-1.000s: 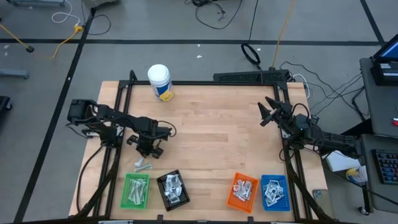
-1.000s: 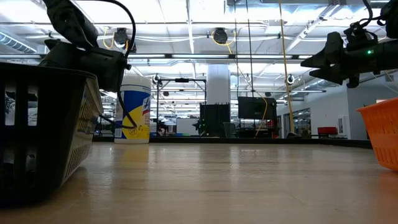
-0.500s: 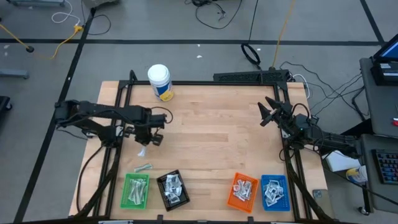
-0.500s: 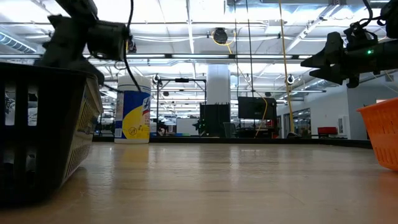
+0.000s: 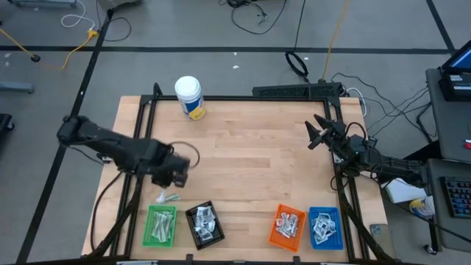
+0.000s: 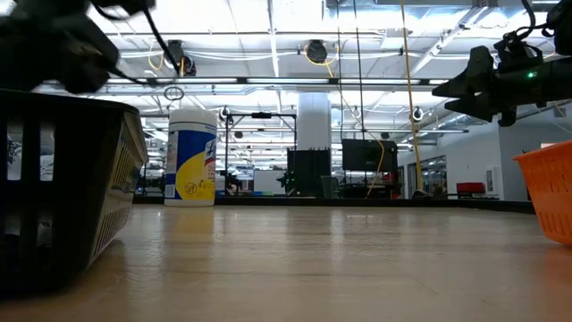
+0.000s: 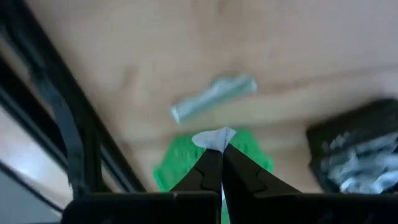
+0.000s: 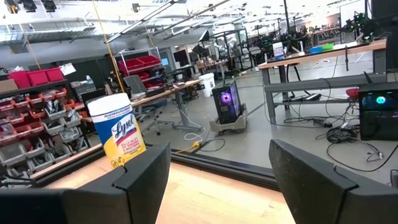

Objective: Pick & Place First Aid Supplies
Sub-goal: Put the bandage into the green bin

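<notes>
Green tray (image 5: 160, 224), black tray (image 5: 204, 224), orange tray (image 5: 287, 227) and blue tray (image 5: 324, 226) ranged along the table's (image 5: 250, 154) near edge, each holding a heap of pale packets. White bottle (image 5: 189, 96) with yellow label upright at the far edge.

Left gripper (image 7: 221, 152) pinched shut on a small white sachet (image 7: 214, 138), above the green tray's far end. Compared with half a second ago: left arm swung nearer the trays, sachet carried along; right arm unchanged.

Grey-green strip (image 5: 168, 197) flat on the wood, just beyond the green tray, long axis roughly across the table, slightly slanted.

Right gripper (image 5: 316, 132) raised at the table's right side, fingers spread wide, nothing held.
</notes>
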{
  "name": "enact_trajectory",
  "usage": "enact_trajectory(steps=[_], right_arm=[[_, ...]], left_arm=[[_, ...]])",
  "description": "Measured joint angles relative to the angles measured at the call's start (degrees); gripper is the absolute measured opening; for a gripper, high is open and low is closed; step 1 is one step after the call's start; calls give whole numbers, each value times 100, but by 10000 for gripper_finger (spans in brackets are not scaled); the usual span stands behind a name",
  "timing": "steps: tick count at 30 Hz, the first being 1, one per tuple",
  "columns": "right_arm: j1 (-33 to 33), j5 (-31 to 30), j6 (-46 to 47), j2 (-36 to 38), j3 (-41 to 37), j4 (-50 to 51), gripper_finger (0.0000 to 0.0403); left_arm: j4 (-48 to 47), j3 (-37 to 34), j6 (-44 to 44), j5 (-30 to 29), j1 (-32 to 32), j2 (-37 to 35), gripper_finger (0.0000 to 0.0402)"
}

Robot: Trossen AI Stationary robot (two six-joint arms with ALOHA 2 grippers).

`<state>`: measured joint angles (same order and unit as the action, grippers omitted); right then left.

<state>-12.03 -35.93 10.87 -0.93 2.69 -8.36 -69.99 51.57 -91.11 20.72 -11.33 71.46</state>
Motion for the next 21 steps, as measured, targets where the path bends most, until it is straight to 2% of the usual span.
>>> enact_trajectory(steps=[5, 11, 15, 21], right_arm=[[1, -1, 0, 0, 0, -4, 267], [1, 0, 0, -2, 1, -2, 267], [0, 1, 0, 0, -1, -2, 267], [0, -1, 0, 0, -1, 0, 267]], left_arm=[[491, 221, -1433, -39, -1258, 129, 1], [1615, 243, -2921, -248, -2488, 438, 1], [2060, 245, -3543, -338, -2950, 744, 0], [2057, 245, -3762, -327, -3275, 1397, 1]])
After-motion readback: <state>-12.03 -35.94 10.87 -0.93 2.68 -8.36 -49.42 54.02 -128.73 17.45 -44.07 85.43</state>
